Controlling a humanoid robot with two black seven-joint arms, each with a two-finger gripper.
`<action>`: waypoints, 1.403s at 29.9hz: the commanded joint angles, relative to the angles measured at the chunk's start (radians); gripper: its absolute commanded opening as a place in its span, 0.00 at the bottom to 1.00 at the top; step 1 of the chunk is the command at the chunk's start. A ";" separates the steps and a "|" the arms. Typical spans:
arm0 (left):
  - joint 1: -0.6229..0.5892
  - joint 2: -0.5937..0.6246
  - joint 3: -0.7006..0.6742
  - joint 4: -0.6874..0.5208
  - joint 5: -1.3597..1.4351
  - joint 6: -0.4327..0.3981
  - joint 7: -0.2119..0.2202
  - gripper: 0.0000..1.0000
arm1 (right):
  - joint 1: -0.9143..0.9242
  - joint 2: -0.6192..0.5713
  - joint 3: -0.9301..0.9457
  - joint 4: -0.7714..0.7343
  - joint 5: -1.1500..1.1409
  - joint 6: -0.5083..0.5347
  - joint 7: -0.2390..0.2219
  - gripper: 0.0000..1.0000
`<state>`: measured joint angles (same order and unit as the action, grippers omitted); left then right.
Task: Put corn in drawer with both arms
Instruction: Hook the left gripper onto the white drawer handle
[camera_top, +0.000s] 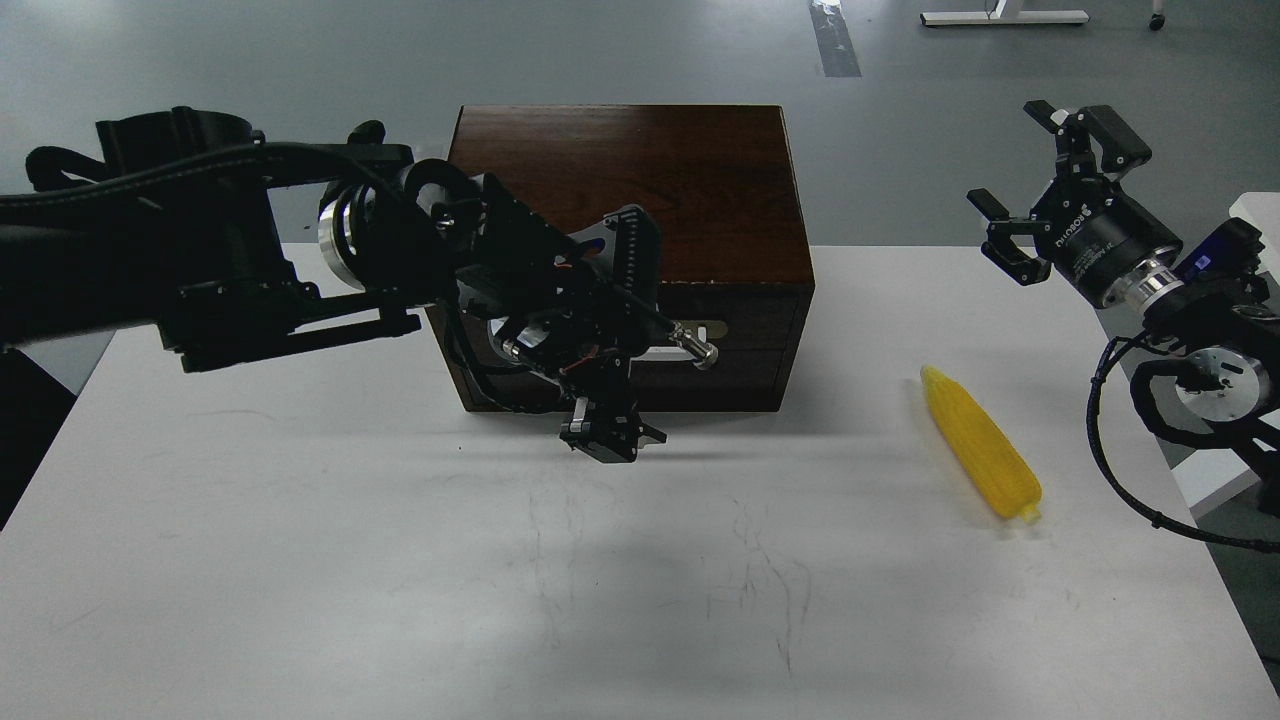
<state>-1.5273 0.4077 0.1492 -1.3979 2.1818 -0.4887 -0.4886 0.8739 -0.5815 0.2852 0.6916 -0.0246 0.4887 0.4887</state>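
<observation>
The dark wooden box (625, 190) stands at the back of the white desk (400, 580), its drawer (745, 335) closed; the left claw (625, 330) is spread across the box's front at the handle (700, 350); the corn (980, 445) lies right of the box on the desk; the right claw (1040, 170) hangs open above the desk's edge, further right of the box.

Left gripper (622, 330) reaches rightward, its opening unclear; right gripper (1050, 180) is raised, fingers spread wide
</observation>
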 joint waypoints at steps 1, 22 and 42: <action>-0.005 -0.001 0.000 0.005 0.000 0.000 0.000 0.98 | -0.006 -0.001 0.000 0.000 0.000 0.000 0.000 1.00; 0.001 -0.012 0.036 0.066 0.000 0.000 0.000 0.98 | -0.024 -0.063 0.029 0.014 0.003 0.000 0.000 1.00; 0.009 -0.024 0.069 0.102 0.000 0.000 0.000 0.98 | -0.053 -0.106 0.049 0.043 0.003 0.000 0.000 1.00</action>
<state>-1.5202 0.3849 0.2167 -1.3037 2.1816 -0.4887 -0.4886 0.8283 -0.6865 0.3276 0.7347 -0.0214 0.4887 0.4887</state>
